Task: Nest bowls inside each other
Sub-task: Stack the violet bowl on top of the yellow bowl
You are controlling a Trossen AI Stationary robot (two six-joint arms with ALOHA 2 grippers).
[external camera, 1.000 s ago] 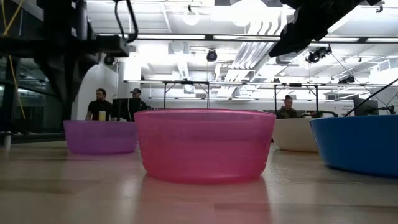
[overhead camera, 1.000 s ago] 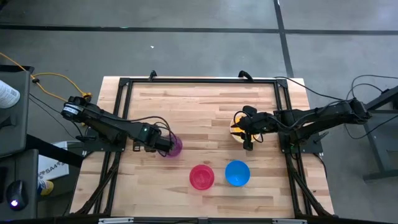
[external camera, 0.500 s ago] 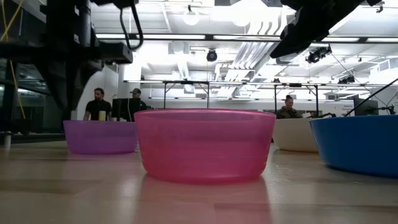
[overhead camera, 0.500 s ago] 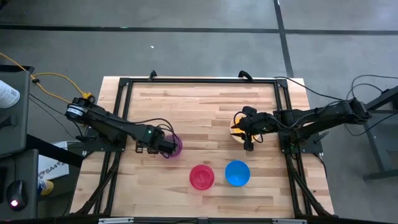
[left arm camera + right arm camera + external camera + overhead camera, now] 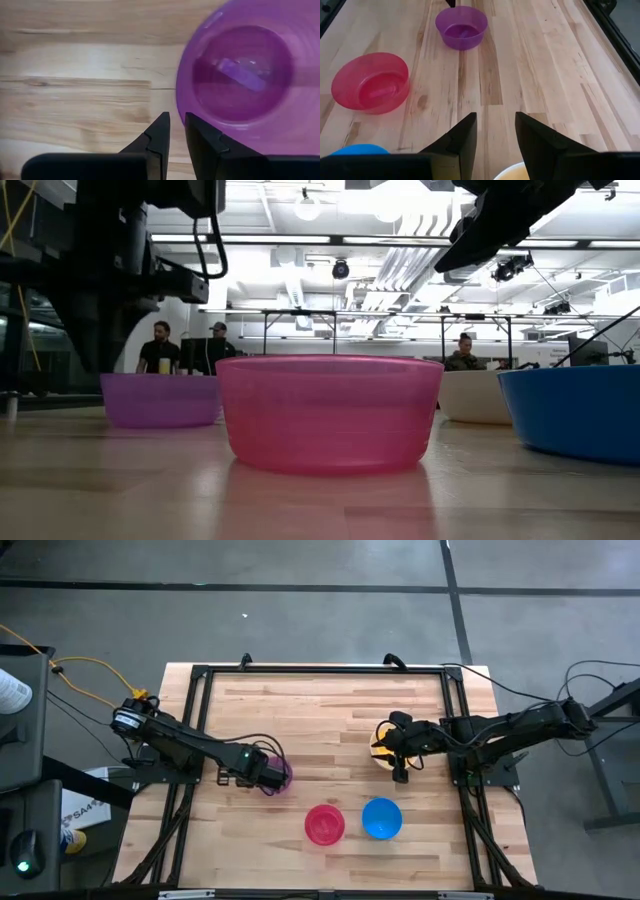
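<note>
The purple bowl [image 5: 286, 774] [image 5: 240, 75] stands upright on the table's left half. My left gripper [image 5: 272, 778] [image 5: 177, 122] points down over its rim, open by a narrow gap, one finger above the bowl's inside and one outside it. The pink-red bowl [image 5: 324, 824] [image 5: 328, 415] and the blue bowl [image 5: 381, 818] stand side by side near the front edge. My right gripper [image 5: 390, 750] [image 5: 495, 130] hangs open at the table's right, above a white bowl [image 5: 475, 395] with yellow [image 5: 377, 747] showing in it, mostly hidden under the gripper. My left gripper straddles the purple bowl's rim [image 5: 181, 107] on the side toward the table's left, fingers pointing down. Whether either finger touches the rim, I cannot tell. The bowl rests on its base on the table.
A black frame [image 5: 320, 670] runs along the table's edges. Bare wood lies at the far side and in the middle between the bowls. People stand in the room behind the table in the low view.
My left gripper has sunk toward the purple bowl's rim, its finger gap unchanged. The bowls stay where they were.
</note>
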